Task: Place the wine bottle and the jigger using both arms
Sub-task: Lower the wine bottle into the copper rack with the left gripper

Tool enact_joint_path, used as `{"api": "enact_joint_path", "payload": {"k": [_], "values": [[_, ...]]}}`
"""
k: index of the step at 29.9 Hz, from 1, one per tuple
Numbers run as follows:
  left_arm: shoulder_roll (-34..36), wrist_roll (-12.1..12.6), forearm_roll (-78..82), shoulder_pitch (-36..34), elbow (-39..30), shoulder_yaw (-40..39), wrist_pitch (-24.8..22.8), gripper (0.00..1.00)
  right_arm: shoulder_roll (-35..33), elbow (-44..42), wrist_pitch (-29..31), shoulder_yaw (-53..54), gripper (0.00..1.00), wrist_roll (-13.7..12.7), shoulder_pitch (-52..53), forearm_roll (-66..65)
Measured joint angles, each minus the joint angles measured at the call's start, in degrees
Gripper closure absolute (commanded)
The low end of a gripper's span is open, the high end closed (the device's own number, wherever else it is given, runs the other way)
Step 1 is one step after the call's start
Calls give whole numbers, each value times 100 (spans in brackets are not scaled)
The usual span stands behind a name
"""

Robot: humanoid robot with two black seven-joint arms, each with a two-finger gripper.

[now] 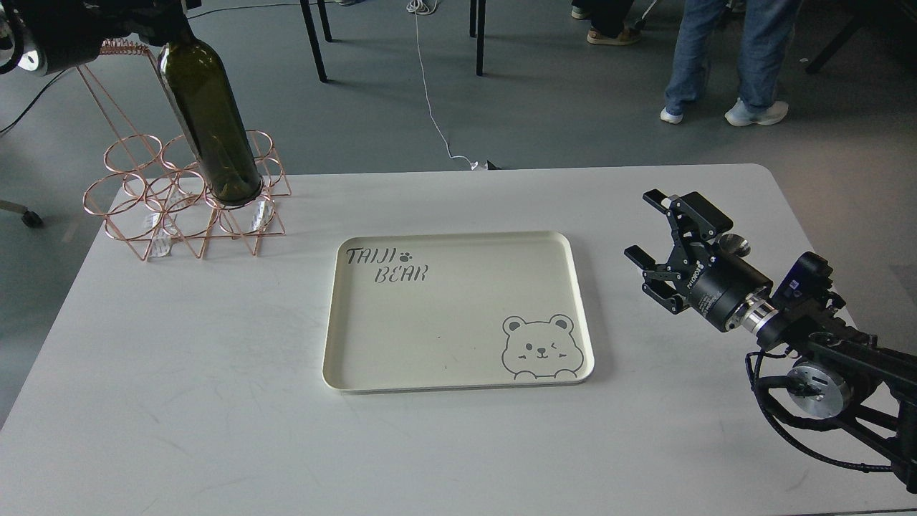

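I've got the wine bottle (208,122) tilted just above the front ring of the copper wire rack (183,197) at the far left of the table (179,401), my left gripper (168,18) up at its neck by the frame's top edge, dark and cropped but holding it. My right gripper (663,240) hangs with fingers spread wide and empty, right of the cream bear tray (458,312). The tray is bare and I can't make out the jigger for certain, so by my reckoning both placements remain.
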Motion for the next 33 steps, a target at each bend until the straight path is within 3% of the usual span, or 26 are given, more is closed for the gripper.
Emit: {"api": "enact_joint_path", "payload": {"k": [33], "values": [[-217, -1, -257, 799, 333, -60, 484, 82, 16, 6, -9, 0, 1, 0, -79, 0]]}}
